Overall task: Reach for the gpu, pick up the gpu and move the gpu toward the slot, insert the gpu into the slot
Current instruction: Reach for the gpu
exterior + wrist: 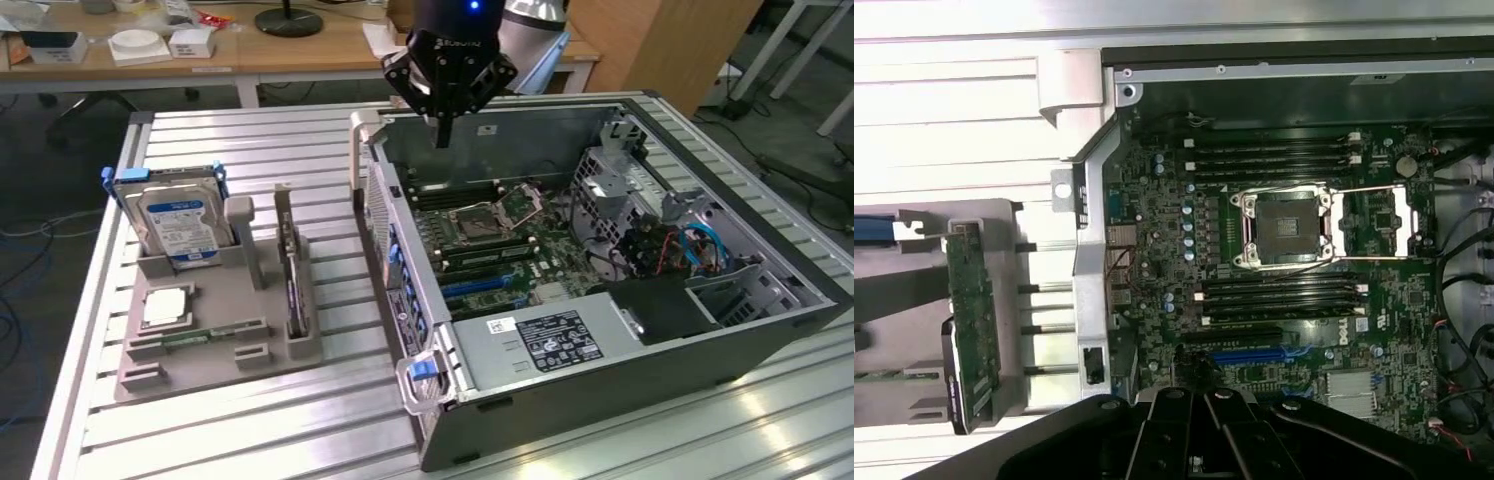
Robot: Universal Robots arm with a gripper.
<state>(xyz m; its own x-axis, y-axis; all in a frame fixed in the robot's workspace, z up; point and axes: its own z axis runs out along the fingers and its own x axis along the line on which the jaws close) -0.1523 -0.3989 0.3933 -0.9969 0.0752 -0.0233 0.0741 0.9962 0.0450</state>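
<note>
A ribbed aluminium table (227, 150) carries an open dark metal case (694, 350) and a grey holder (220, 325). The thin gpu (291, 285) stands on edge in the holder. Above the case, the black hand (442, 138) is pressed together, empty.

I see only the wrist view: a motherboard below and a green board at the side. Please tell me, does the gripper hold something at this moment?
Observer: No. In the exterior view the gripper is shut and empty, and it hangs above the open computer case.
Operator: And how does the gpu stand?
Observer: The gpu stands on its edge in a grey holder, on the exterior view's left of the case, apart from the gripper.
Operator: Is something else in this holder?
Observer: Yes, a hard drive with a blue label stands upright, to the exterior view's left of the gpu.
</note>
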